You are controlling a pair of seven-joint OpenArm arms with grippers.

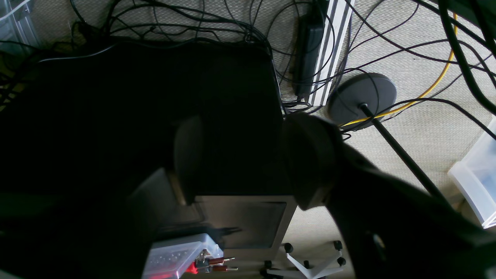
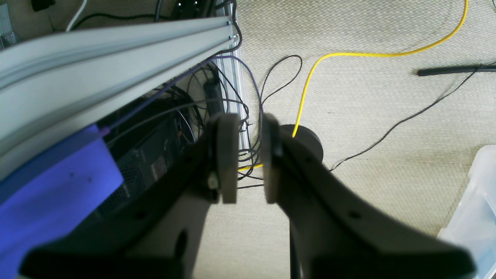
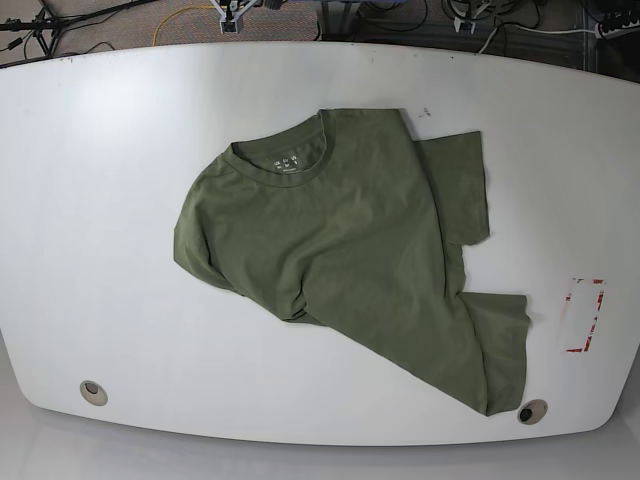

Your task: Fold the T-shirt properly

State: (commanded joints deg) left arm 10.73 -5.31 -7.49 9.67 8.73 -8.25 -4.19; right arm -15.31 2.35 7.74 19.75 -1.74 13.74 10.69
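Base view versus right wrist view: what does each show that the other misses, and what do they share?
Only the base view shows the T-shirt, spread crumpled on the white table, with red tape marks near the table's edge. Only the right wrist view shows the right gripper up close, jaws slightly apart with nothing between them, an aluminium rail and a round black stand base. Both catch beige carpet and a yellow cable.

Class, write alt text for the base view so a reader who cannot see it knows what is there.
An olive-green T-shirt lies rumpled and unfolded on a white table, collar toward the far edge, hem toward the near right corner. A red-outlined rectangle marks the table at right; the tips of both arms' grippers show at the top edge.
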